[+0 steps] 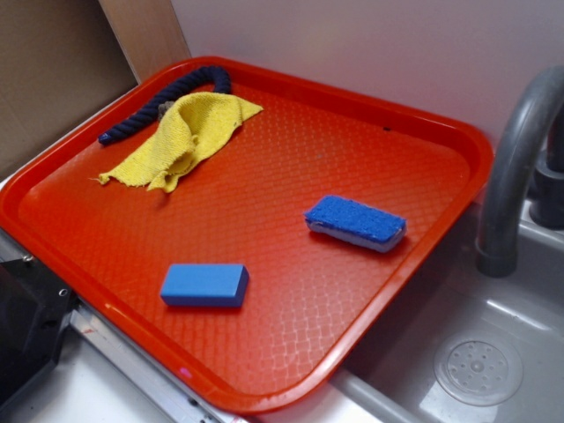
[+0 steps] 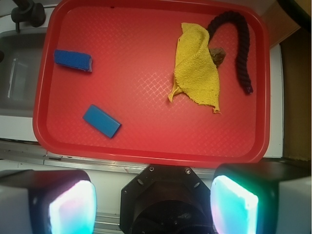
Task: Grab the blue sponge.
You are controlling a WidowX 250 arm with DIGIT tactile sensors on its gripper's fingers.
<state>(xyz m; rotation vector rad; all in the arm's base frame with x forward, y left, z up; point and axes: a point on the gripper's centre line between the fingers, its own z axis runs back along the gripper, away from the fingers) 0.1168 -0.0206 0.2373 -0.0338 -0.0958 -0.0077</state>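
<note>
The blue sponge (image 1: 355,222) lies flat on the red tray (image 1: 291,141), towards its right edge, fuzzy royal-blue top up and pale layer beneath. In the wrist view the blue sponge (image 2: 73,60) sits at the tray's (image 2: 146,34) upper left, far from my gripper (image 2: 153,207). The gripper hangs high over the tray's near rim, open wide, with nothing between its glowing pads (image 2: 73,209). It is out of the exterior view.
A smooth lighter-blue block (image 1: 204,285) (image 2: 101,121) lies near the tray's front. A yellow cloth (image 1: 185,137) (image 2: 196,73) and a dark rope (image 1: 167,95) (image 2: 241,48) are at the far side. A grey sink (image 1: 476,352) with its faucet (image 1: 515,167) borders the tray. The black robot base (image 2: 165,200) is below.
</note>
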